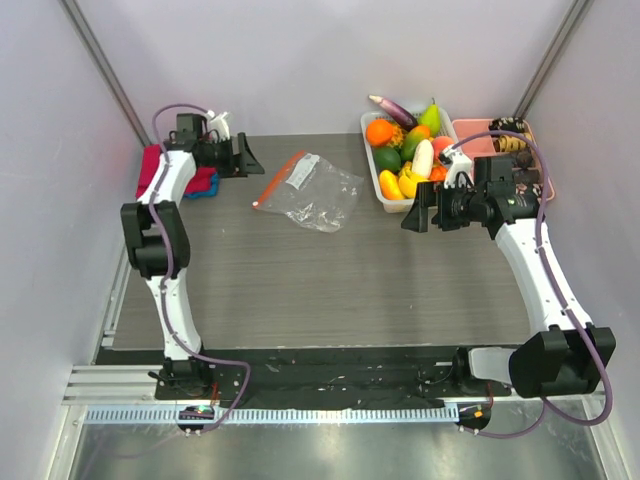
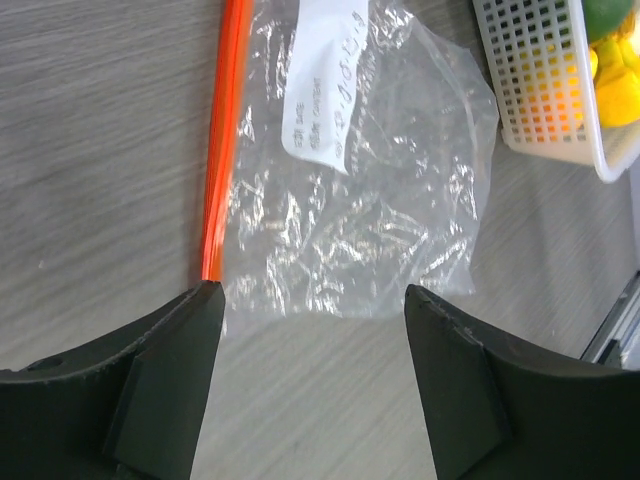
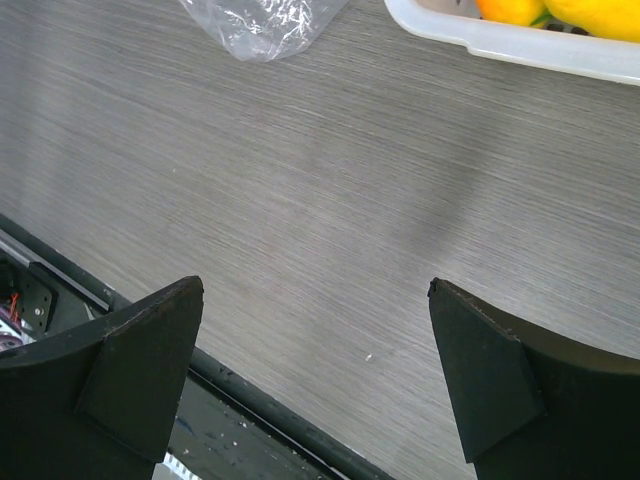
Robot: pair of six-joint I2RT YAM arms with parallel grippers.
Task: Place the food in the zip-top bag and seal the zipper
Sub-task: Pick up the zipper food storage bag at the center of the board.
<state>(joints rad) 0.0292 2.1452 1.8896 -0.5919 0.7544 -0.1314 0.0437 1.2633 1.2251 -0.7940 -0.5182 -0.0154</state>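
The clear zip-top bag [image 1: 315, 190] lies flat on the table at the back middle, with its orange-red zipper [image 1: 277, 181] along the left edge and a white label [image 1: 301, 170]. It also shows in the left wrist view [image 2: 370, 200], where the zipper [image 2: 225, 130] runs down to my left fingertip. The food [image 1: 408, 150] is piled in a white basket [image 1: 392, 205] at the back right. My left gripper [image 1: 243, 156] is open and empty, left of the bag. My right gripper [image 1: 418, 213] is open and empty, just in front of the basket. A bag corner [image 3: 262, 22] shows in the right wrist view.
A red folded cloth [image 1: 153, 166] with a blue piece lies at the back left behind my left arm. A pink tray [image 1: 470, 130] with dark items stands right of the basket. The basket's edge [image 3: 500, 42] and the table's front rail [image 3: 260, 400] show in the right wrist view.
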